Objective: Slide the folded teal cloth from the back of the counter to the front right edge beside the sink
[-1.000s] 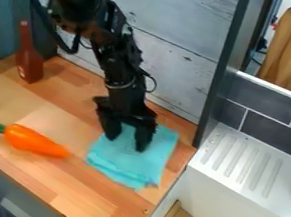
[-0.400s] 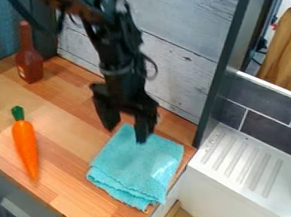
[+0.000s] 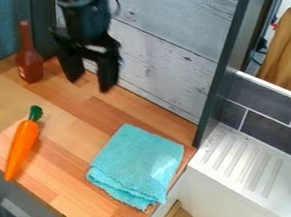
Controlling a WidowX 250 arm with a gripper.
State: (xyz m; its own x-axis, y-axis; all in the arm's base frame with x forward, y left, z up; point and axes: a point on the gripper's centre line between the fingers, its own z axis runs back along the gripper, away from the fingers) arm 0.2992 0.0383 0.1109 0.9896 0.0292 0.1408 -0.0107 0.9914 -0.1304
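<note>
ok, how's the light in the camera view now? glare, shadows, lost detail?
Camera view: pale glare patch on the right part of the cloth; soft shadow along the right side of the carrot; tool reads near-black, most surface detail lost; drainboard bright, its grooves still readable.
</note>
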